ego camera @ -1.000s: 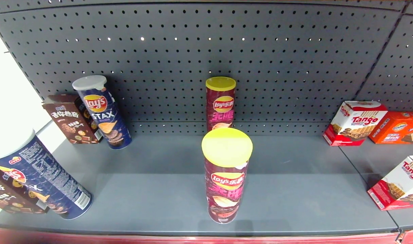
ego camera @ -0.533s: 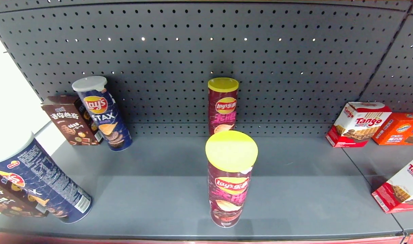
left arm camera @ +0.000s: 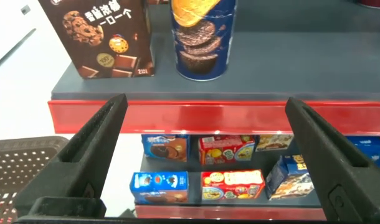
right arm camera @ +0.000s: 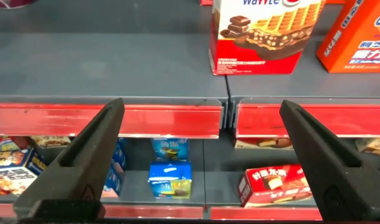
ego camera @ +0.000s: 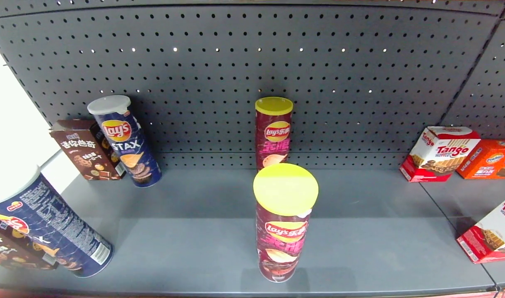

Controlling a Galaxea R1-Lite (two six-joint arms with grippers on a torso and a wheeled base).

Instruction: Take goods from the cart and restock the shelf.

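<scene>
Shelf: grey deck (ego camera: 360, 240) with a red front lip and a pegboard back panel (ego camera: 236, 62).
Near maroon can: there it stood, yellow lid up (ego camera: 282, 231), upright in the middle of the shelf, close to the near edge.
Far maroon can: directly behind it (ego camera: 274, 132), upright against the pegboard.
Far blue can: far left (ego camera: 126, 145), touching the far cookie box (ego camera: 85, 149) on its left.
Near blue can: near left (ego camera: 49, 223), right up against the near cookie box (ego camera: 8, 244).
Wafer boxes: one far right (ego camera: 441, 153) beside an orange box (ego camera: 490, 159), another near right (ego camera: 490, 234).
Left gripper: jaws spread wide (left arm camera: 205, 106) and holding nothing, level with the red lip in front of the near blue can; a dark mesh basket (left arm camera: 22, 168) sat low beside it.
Right gripper: also gaping and empty-handed (right arm camera: 201, 106), facing the red lip in front of the near wafer box.
Lower shelf: small snack boxes (right arm camera: 169, 178) lined up beneath.
</scene>
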